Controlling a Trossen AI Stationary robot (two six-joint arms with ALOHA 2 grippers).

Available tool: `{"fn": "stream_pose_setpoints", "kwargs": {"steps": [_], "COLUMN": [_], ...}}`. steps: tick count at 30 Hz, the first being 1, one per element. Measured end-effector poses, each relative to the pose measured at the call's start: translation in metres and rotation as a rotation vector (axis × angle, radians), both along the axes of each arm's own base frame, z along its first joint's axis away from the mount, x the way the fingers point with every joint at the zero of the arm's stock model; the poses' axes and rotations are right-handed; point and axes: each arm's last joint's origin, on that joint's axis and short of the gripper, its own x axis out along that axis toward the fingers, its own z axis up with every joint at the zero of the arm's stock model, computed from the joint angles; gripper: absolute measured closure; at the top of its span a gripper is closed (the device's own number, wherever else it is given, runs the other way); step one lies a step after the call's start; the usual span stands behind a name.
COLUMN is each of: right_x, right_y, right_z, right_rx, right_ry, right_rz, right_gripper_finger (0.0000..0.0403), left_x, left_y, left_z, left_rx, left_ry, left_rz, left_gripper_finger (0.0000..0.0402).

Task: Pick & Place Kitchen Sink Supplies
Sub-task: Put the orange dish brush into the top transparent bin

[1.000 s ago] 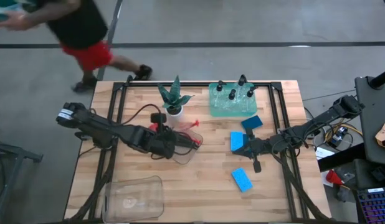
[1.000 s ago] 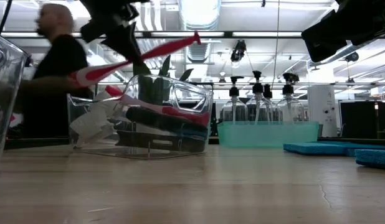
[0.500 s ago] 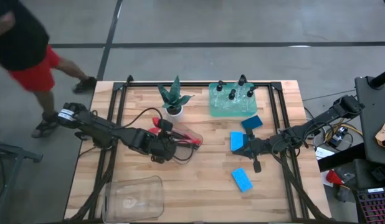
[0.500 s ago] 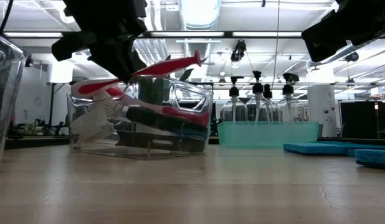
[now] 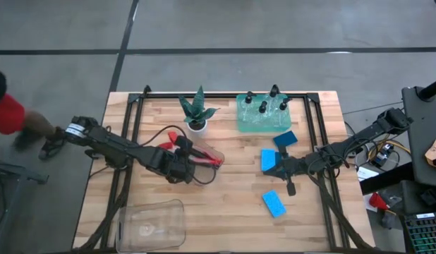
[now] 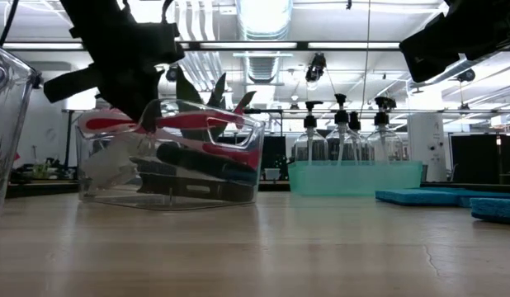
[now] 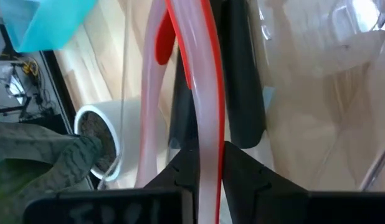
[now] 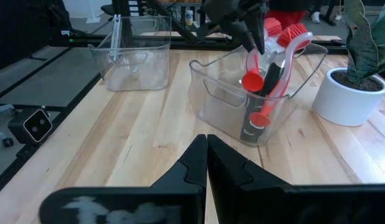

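My left gripper (image 5: pixel 188 157) (image 7: pixel 208 167) is over a clear bin (image 5: pixel 207 169) (image 6: pixel 168 157) and shut on a red-handled brush (image 6: pixel 160 122). Other red and black brushes (image 8: pixel 267 87) lie in that bin. My right gripper (image 5: pixel 273 171) (image 8: pixel 207 149) is shut and hovers over the table beside a blue sponge (image 5: pixel 268 159). Two more sponges (image 5: pixel 286 139) (image 5: pixel 274 204) lie flat on the wood. Clear bottles with black tops (image 5: pixel 264 107) stand in a green tray (image 5: pixel 246 123). My left gripper pinches the red brush's handle (image 7: pixel 208 146) between its two fingers (image 7: pixel 180 171), which lie across it, somewhere along its middle. It comes slanting down from the table's left side. The brush lies about level at the bin's rim, its far part (image 5: pixel 209 158) over the bin.
A green plant in a white pot (image 5: pixel 198 118) stands just behind the bin. An empty clear bin (image 5: pixel 151 226) sits near the table's near left corner. A person's leg (image 5: pixel 13 120) shows beyond the left edge. Bare wood lies between bin and sponges.
My left gripper has come down and moved toward the table's left edge, still shut on the red brush. The brush has tipped from slanting upward to about level at the bin's rim. The bin has slid a little leftward. The person has walked off to the left.
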Motion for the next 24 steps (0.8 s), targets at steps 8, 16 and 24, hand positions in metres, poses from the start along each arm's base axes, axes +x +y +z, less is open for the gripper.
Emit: {"fn": "stream_pose_setpoints", "kwargs": {"steps": [8, 16, 24], "right_x": [0.0, 0.0, 0.0], "right_y": [0.0, 0.0, 0.0], "right_z": [-0.0001, 0.0, 0.0], "right_rx": [0.0, 0.0, 0.0], "right_ry": [0.0, 0.0, 0.0], "right_rz": [0.0, 0.0, 0.001], "right_gripper_finger": [0.0394, 0.0394, 0.0394], "left_x": [0.0056, 0.0067, 0.0087], "left_y": [-0.0018, -0.002, 0.0014], "left_z": [0.0016, 0.0023, 0.0055], "left_rx": [-0.082, -0.117, -0.032], "left_ry": [-0.126, -0.176, -0.261], "left_rz": [0.112, 0.179, 0.248], "left_gripper_finger": [0.0337, 0.031, 0.0225]}}
